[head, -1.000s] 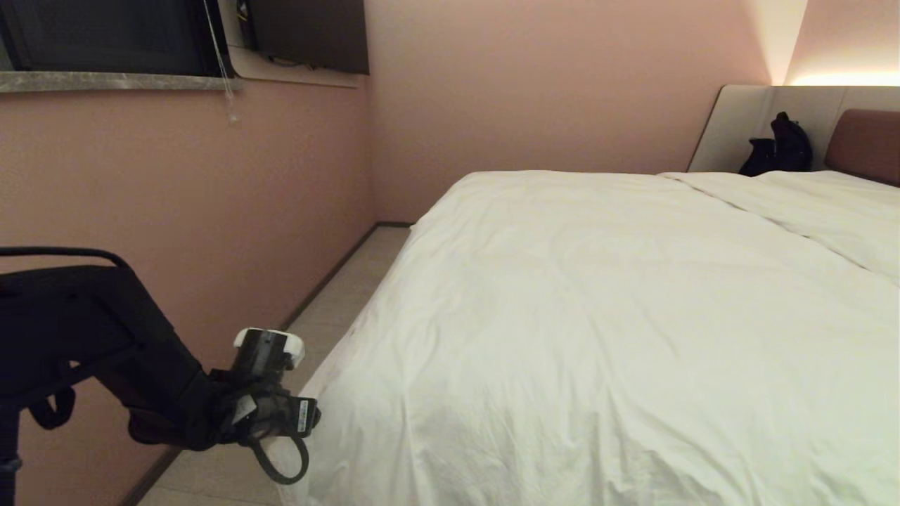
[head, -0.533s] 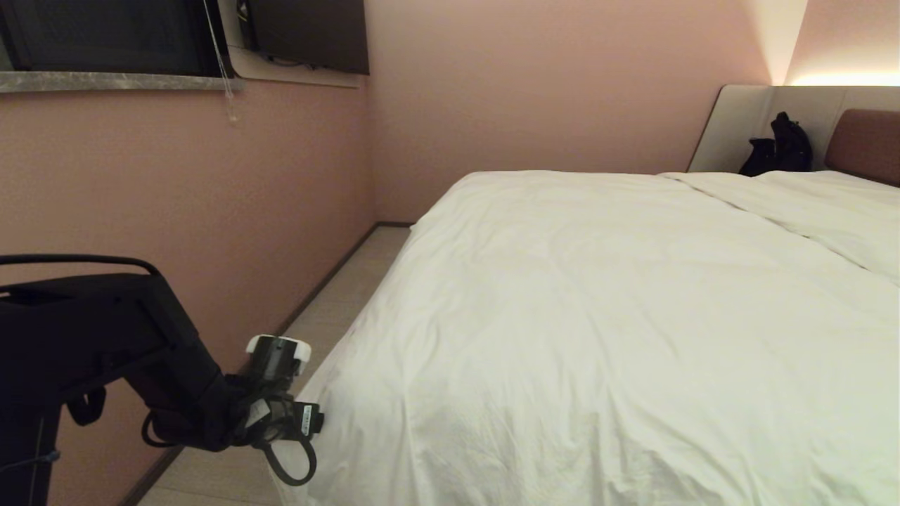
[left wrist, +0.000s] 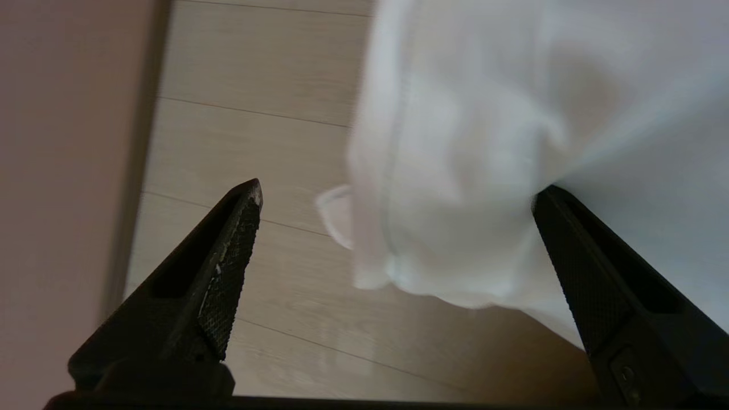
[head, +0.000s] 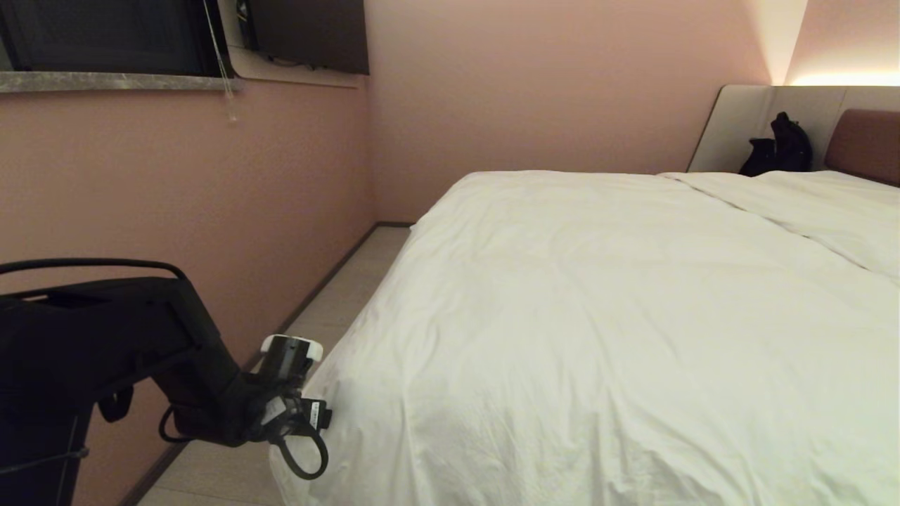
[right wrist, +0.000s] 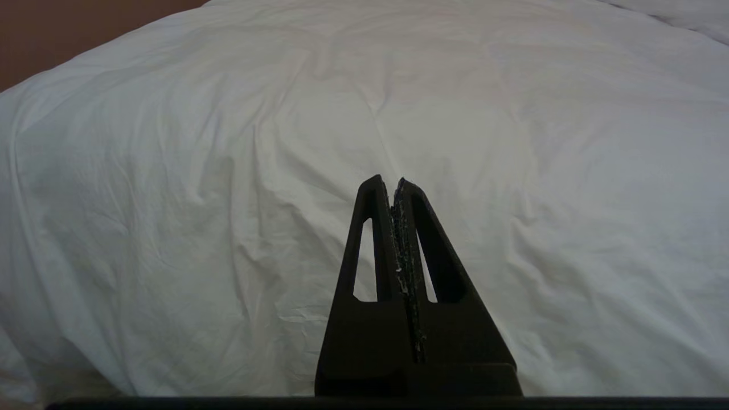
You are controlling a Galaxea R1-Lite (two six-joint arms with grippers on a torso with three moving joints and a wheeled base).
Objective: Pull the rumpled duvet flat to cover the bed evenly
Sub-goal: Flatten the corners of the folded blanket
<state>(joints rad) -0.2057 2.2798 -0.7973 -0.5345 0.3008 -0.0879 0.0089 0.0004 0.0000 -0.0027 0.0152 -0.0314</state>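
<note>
The left gripper (left wrist: pixel 398 193) has spread its jaws wide over the last second and edged in against the duvet (head: pixel 598 316) at the bed's (head: pixel 865 140) near left corner, where a fold hangs between its fingers (left wrist: pixel 228 256) above the floor (left wrist: pixel 256 114). I'd say it is lining up another grab there; otherwise the duvet lies almost flat across the bed, and the right gripper (right wrist: pixel 397 188) rests closed and empty.

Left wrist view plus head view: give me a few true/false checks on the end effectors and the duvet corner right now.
1. The left end effector is open. True.
2. The duvet corner hangs between its fingers, above the floor. True.
3. The right end effector is open. False: its fingers are pressed together.
4. The right end effector grips the duvet. False: it holds nothing; the duvet only lies beyond it.
5. In the head view, the left end effector works at the headboard end. False: it is at the bed's near left corner.
</note>
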